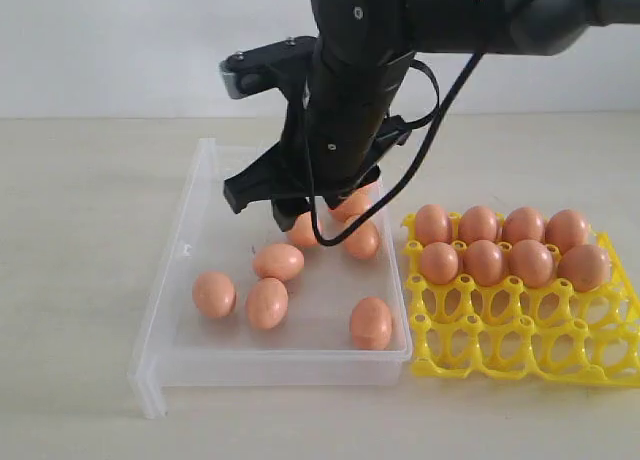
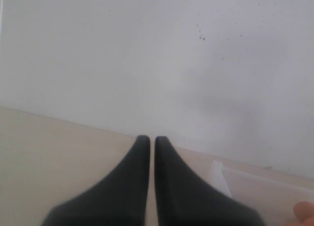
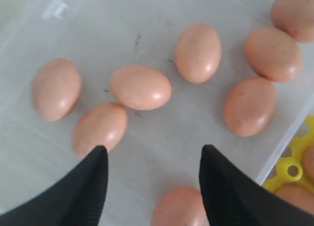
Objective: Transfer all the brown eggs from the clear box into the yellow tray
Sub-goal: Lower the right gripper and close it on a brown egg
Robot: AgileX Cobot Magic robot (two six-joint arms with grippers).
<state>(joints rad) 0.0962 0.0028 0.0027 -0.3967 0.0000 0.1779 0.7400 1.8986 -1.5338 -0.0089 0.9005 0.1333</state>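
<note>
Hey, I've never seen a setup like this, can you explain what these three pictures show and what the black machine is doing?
It is a two-armed robot. One picture looks at the table from outside; the other two come from cameras on each wrist. A shallow clear plastic box holds loose brown eggs. Beside it, a bright yellow plastic egg tray has eight eggs in its two back rows. The right end effector hangs open over the box, holding nothing. The left end effector is shut and empty, off to the side.
</note>
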